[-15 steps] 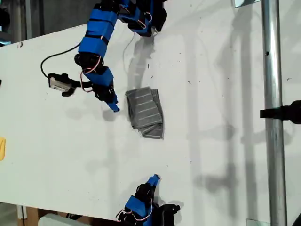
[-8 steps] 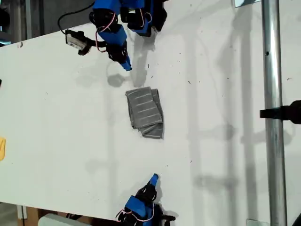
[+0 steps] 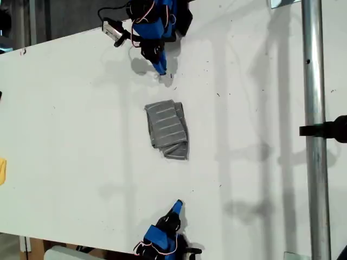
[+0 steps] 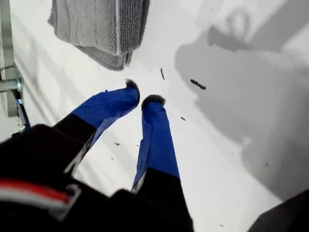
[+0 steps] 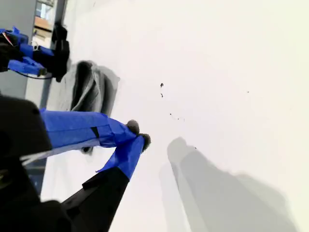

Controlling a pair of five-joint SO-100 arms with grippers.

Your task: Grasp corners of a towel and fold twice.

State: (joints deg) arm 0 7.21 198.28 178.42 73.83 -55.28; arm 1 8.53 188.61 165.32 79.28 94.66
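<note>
On the white bench (image 3: 65,135), mid exterior view, the gray white-striped cloth towel (image 3: 167,129) lies folded small, well apart from my first tool (image 3: 161,69) and my second tool (image 3: 178,205).

First wrist view: tips slightly spread, empty; retreat high, clear of the towel's edge (image 4: 96,24).

Second wrist view: tips pressed together, empty; park without brushing the folds.

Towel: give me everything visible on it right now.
The towel is gray soft cloth with thin white stripes, folded into a small layered rectangle, its edges not quite lined up. It lies flat on the white table, mid-scene in the exterior view. Neither gripper touches it; my first gripper is nearby, jaws slightly apart and empty.
</note>
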